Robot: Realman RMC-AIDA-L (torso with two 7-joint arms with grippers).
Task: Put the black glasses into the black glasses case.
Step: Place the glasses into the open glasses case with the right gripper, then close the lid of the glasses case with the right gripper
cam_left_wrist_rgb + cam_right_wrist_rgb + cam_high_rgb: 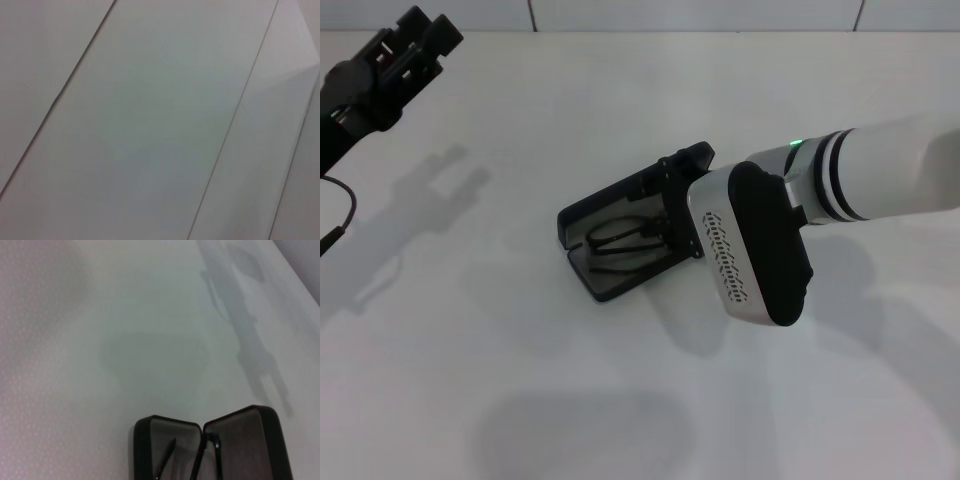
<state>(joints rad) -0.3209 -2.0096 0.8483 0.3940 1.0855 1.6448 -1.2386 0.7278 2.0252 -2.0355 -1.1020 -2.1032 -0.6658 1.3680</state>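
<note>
Fingers on our right gripper (672,205) are hidden, can't tell their spread; thin black glasses (625,238) lie in the grey-lined matte black glasses case (582,211) on the white counter (520,340).

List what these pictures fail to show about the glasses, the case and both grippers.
- Black glasses: head view, the right gripper covers part of the frame; right wrist view, the picture's edge cuts them off.
- Black glasses case: the right gripper hides one end.
- Right gripper: its hold on the glasses cannot be made out.
- Left gripper: raised at the robot's far left; the left wrist view shows only a blank surface.
</note>
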